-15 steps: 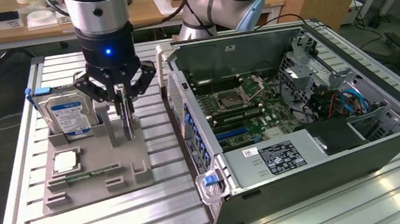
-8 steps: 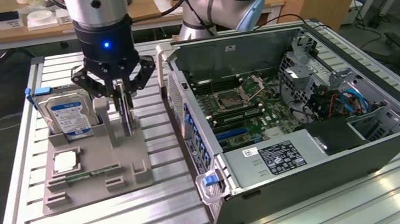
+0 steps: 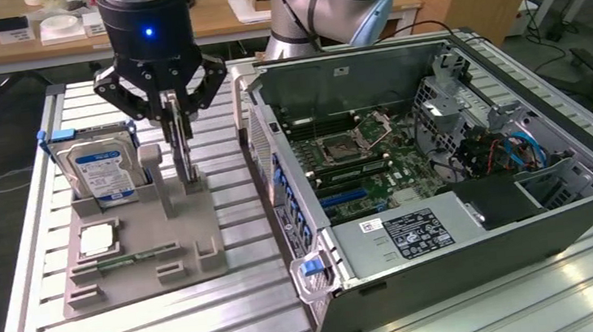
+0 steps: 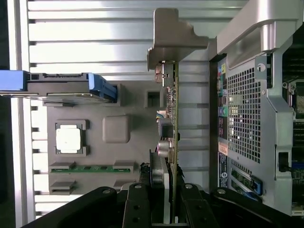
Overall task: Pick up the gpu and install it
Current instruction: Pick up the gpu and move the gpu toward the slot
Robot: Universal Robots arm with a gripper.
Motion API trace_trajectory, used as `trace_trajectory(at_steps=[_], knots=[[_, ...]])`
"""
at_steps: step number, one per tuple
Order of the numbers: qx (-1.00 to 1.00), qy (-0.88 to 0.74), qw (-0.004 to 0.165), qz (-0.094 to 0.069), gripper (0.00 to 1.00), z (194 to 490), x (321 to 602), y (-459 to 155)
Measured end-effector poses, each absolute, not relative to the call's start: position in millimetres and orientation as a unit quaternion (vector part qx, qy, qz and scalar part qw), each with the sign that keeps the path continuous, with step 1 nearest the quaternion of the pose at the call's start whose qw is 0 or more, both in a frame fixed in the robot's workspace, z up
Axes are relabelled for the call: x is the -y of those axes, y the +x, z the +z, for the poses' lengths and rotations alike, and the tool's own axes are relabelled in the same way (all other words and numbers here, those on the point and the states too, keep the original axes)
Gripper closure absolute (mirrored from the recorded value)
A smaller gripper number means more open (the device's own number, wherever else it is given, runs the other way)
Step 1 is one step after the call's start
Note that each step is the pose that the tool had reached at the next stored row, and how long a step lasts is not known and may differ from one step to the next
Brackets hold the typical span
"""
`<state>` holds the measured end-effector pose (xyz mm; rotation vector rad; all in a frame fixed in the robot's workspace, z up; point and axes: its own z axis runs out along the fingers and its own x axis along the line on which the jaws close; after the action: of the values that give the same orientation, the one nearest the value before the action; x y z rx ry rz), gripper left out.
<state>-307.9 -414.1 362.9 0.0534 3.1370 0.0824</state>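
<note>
The gpu (image 3: 184,148) is a thin dark card standing on edge in the grey fixture (image 3: 196,229), at the exterior view's left of the open computer case (image 3: 465,223). My gripper (image 3: 175,112) comes down over the card's upper edge, one finger on each side, shut on it. In the wrist view the gpu (image 4: 174,118) appears edge-on, its grey metal bracket (image 4: 172,35) at the far end, and it runs down between my black fingers (image 4: 137,206). The card's lower edge still reaches the fixture's slot. The motherboard (image 3: 362,168) lies exposed inside the case.
On the fixture stand a silver hard drive (image 3: 100,164) with blue clips, a processor chip (image 3: 97,240) and a green memory stick (image 3: 121,263). The case's perforated rear panel (image 4: 244,118) is close beside the card. Ribbed aluminium table (image 3: 213,321) lies all around.
</note>
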Motion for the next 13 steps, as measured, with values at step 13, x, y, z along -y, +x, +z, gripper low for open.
trace_trajectory(at_steps=[13], knots=[[-0.999,0.017,0.001,0.038,0.72,381.5,414.5,-307.9]])
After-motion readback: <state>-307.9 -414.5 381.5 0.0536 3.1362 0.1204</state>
